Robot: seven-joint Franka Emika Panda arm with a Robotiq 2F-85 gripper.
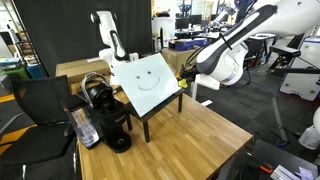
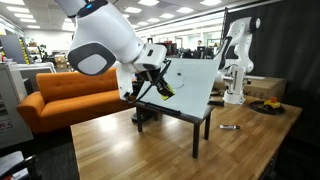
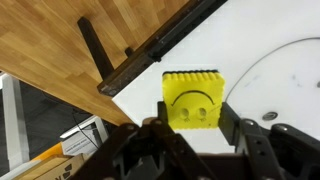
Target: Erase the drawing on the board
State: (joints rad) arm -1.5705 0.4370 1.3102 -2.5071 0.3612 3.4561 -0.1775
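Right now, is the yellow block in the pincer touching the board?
Cannot tell. The wrist view shows the yellow block in front of the board, hiding any contact or gap; both exterior views are too coarse.

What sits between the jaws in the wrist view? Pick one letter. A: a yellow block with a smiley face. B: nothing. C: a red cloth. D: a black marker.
A: in the wrist view a yellow block bearing a dark smiley face sits between the jaws of the gripper, with the white board behind it.
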